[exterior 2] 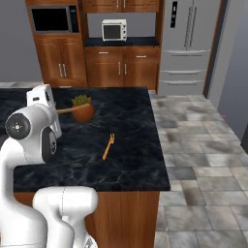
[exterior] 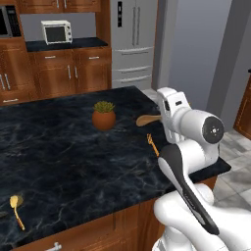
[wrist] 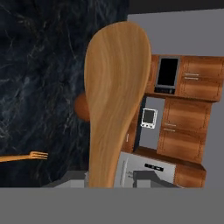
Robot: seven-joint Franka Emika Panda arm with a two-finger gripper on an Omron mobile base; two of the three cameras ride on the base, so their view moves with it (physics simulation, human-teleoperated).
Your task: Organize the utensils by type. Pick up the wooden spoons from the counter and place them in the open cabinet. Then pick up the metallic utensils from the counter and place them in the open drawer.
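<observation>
A wooden spoon sticks out of my gripper, which is shut on its handle, and its broad bowl hangs above the black marble counter. From the right base the spoon points toward the plant pot. A gold metallic fork lies on the counter near its right edge, below the hand. Near the counter's front left corner lies a gold metallic spoon. The open cabinet and open drawer are out of view.
A terracotta pot with a green plant stands mid-counter, just beyond the held spoon. Across the aisle are wooden cabinets, a toaster oven, a microwave and a fridge. Tiled floor lies to the counter's right.
</observation>
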